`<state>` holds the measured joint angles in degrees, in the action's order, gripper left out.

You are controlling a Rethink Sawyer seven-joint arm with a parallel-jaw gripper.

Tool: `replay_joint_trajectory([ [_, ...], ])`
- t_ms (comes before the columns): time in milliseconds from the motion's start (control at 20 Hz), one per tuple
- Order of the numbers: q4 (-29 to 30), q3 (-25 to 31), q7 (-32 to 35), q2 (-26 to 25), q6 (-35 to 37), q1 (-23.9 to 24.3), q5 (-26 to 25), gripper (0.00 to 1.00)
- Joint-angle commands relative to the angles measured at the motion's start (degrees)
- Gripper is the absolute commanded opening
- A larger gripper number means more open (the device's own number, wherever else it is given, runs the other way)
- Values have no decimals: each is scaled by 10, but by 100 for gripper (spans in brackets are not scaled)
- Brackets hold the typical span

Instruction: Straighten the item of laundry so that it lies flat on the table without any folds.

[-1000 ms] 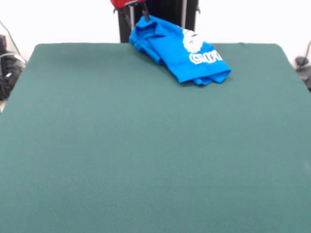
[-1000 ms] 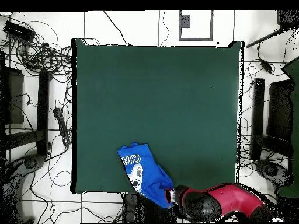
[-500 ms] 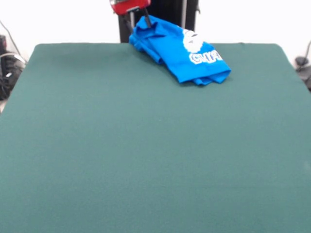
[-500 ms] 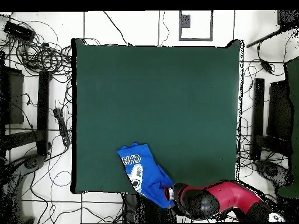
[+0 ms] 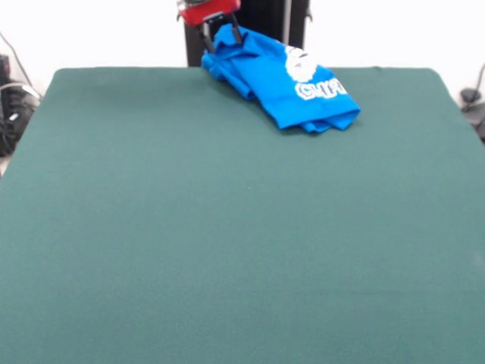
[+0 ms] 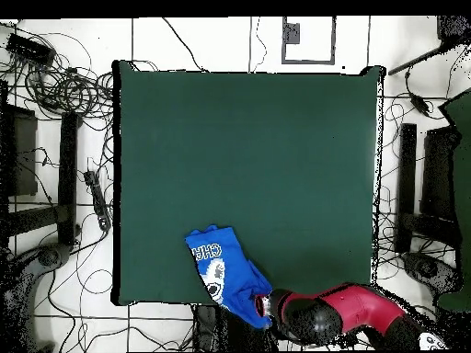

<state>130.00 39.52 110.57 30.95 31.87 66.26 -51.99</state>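
The item of laundry, a bright blue T-shirt with white print, lies bunched and folded at the table's far edge, right of centre. Its far end sticks out past that edge. My gripper hangs at that far end. Its two dark fingers stand apart, one on each side of the raised blue fold, so it is open. From above, the shirt sits at the bottom edge of the green table. There the gripper touches the shirt's lower right tip.
Cables and black stands crowd the floor on both sides of the table. A cable bundle lies off the table's left side in the front view.
The gripper has come down and shifted a little right in the front view, so its fingers now straddle the shirt's far end. The shirt has not moved.
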Motion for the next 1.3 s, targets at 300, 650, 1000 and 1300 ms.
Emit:
replay_joint_trajectory([
  [300,-43,30,-108,18,39,-17,-10,100],
  [650,-37,37,-113,29,38,-10,-6,100],
  [1000,-35,38,-101,40,21,-10,-10,0],
  [1300,-29,29,-95,61,46,-26,2,0],
])
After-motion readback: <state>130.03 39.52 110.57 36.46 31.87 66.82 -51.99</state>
